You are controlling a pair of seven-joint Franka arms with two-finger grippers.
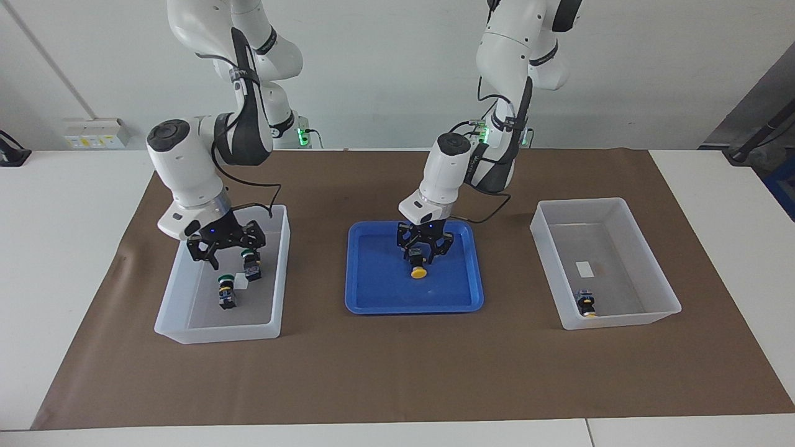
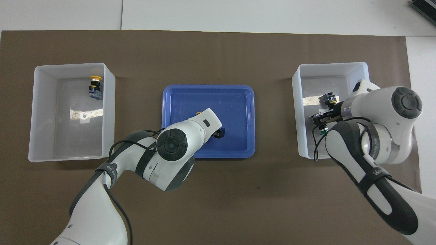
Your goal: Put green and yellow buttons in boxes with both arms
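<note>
Three of the four push-button switches are judged to be already at their destinations, or nearly so. In the translucent white rectangular plastic box at the right arm's end of the surface (image 1: 273,323), one green-capped switch with a blocky black body (image 1: 227,292) is seen lying on the floor. A second green-capped switch (image 1: 250,263) is seen just under the right arm's black two-finger hand (image 1: 228,247), which is lowered inside that box. Its fingers look spread, and the switch is already let go.

In the matching translucent white box at the left arm's end (image 1: 621,320), one yellow-capped switch with a black body (image 1: 586,304) is found lying near the wall farther from the robots, beside a small white label (image 1: 585,269) on the floor.

The last yellow mushroom-capped switch (image 1: 418,266) is still at the shallow blue plastic tray (image 1: 372,301) in the middle of the brown mat (image 1: 397,372). The left arm's black two-finger hand (image 1: 424,247) is lowered over the tray with its fingers closing around the switch's black body, the yellow cap pointing away from the robots; whether the switch is lifted off the tray floor cannot be told.

What is left, by this reading, is the carrying of this yellow switch to the box at the left arm's end and its release there, together with the right hand's withdrawal from its box.
</note>
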